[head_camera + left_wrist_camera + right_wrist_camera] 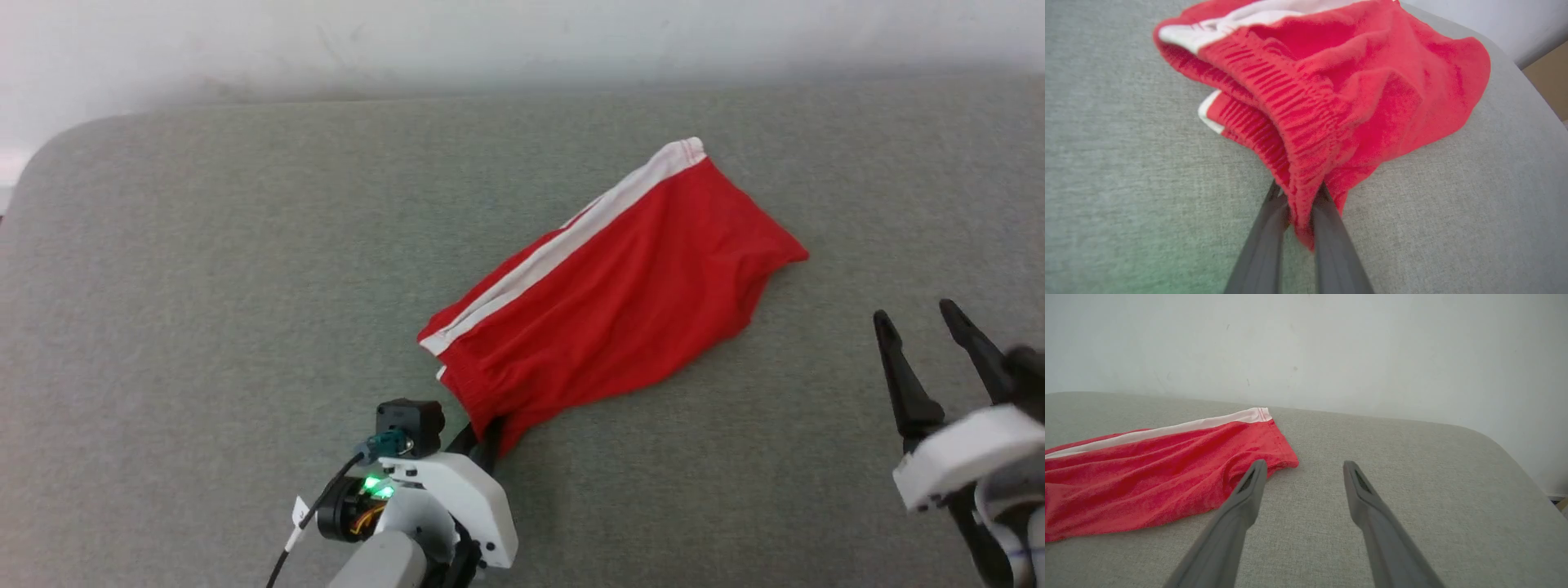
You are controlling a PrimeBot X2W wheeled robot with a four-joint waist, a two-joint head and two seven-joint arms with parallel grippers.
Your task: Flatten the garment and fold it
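The garment [620, 294] lies rumpled and diagonal on the grey tabletop [204, 327]. The left tool [1299, 192] is clamped on its ribbed waistband corner, probably to pull it flat. The right tool [916, 322] is spread and empty, near the garment's leg hem.

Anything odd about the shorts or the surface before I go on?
No damage or spill. The shorts lie askew across the grey surface, rumpled rather than flat, with the waistband bunched where the left tool pinches it. The right tool is open, clear of the cloth.
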